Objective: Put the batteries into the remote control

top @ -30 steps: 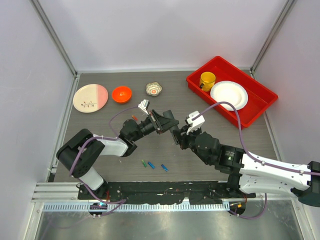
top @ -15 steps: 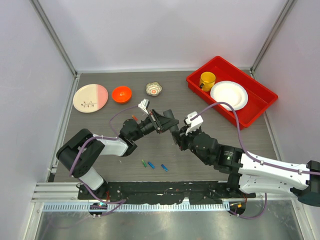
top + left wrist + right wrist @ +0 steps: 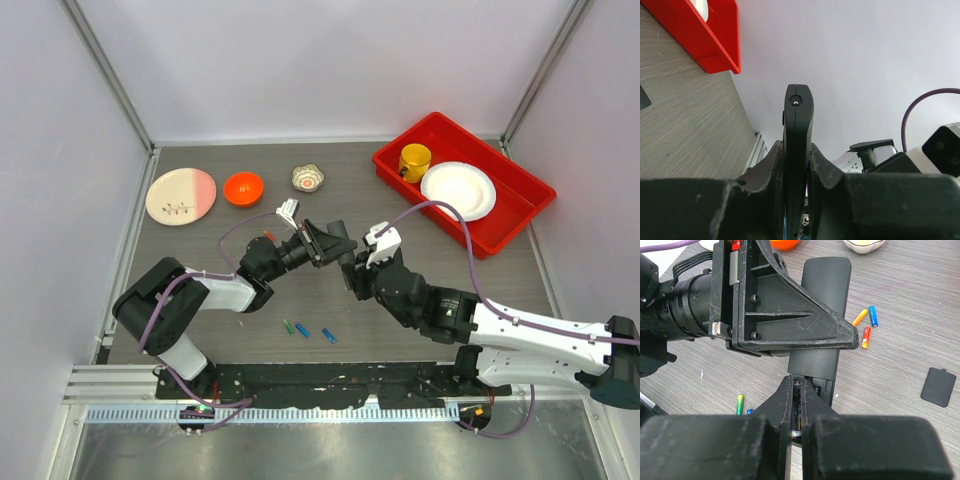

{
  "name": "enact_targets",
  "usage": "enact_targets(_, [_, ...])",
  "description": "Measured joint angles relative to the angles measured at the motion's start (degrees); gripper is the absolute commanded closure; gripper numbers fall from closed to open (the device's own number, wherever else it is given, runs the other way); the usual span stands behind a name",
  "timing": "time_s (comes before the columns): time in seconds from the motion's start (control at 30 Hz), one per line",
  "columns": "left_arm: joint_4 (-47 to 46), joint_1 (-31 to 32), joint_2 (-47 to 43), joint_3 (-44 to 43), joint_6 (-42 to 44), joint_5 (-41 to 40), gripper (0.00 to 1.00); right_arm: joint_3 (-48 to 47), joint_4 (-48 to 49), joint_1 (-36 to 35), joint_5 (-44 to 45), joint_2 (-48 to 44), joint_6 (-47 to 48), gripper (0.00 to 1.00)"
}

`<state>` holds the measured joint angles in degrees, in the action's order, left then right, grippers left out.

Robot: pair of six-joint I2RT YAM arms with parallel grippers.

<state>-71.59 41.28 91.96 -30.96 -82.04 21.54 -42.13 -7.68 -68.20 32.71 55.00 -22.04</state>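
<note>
Where left claw (image 3: 796, 150) clamps, remote control (image 3: 798, 115) protrudes.

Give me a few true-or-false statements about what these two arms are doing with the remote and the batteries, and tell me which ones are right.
1. The left gripper clamps the slim black plastic remote control. True.
2. The red plastic tray is empty. False: it holds a yellow cup and a white plate.
3. Small coloured cylindrical batteries lie loose on the grey table. True.
4. The right gripper is spread wide, far from the remote. False: it is pinched nearly shut at the remote's end, seemingly on a battery.
5. The flat black squarish cover sits on the remote. False: it lies on the table, apart.
</note>
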Motion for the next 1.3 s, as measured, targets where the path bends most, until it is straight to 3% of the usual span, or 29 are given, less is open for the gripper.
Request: enact_targets(1.3, [-1.9,0.0,-1.0,0.0,-0.5,-0.8,1.00,-4.4,-3.7,-0.4,0.7,0.1,-3.2,0.53])
